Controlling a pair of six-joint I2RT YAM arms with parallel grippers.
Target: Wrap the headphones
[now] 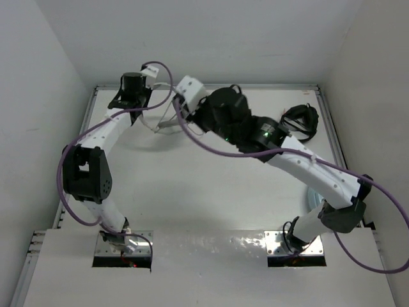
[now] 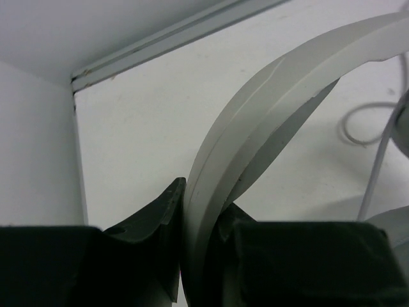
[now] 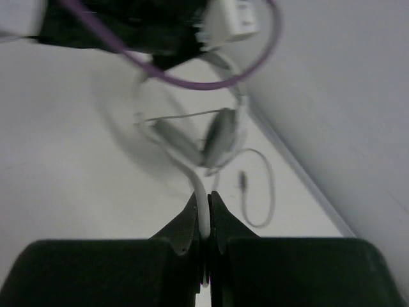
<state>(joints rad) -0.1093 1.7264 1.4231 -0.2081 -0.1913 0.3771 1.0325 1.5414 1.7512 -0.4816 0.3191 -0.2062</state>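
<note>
The white headphones hang at the back left of the table. My left gripper (image 2: 201, 199) is shut on their wide headband (image 2: 268, 109) and holds it up. In the right wrist view the two grey padded earcups (image 3: 220, 135) dangle below the left arm. My right gripper (image 3: 206, 199) is shut on the thin pale cable (image 3: 202, 185) well above the earcups. The cable's free end makes a loop on the table with the plug (image 3: 243, 181) lying inside it. In the top view both grippers, the left (image 1: 134, 102) and the right (image 1: 182, 109), meet over the headphones, which are mostly hidden.
Black headphones (image 1: 301, 121) lie at the back right. A light blue object (image 1: 313, 195) shows under the right arm. The back wall and the left wall (image 2: 32, 147) stand close to the left gripper. The tray rim (image 2: 160, 41) runs behind. Purple arm cables (image 1: 192, 134) hang over the middle.
</note>
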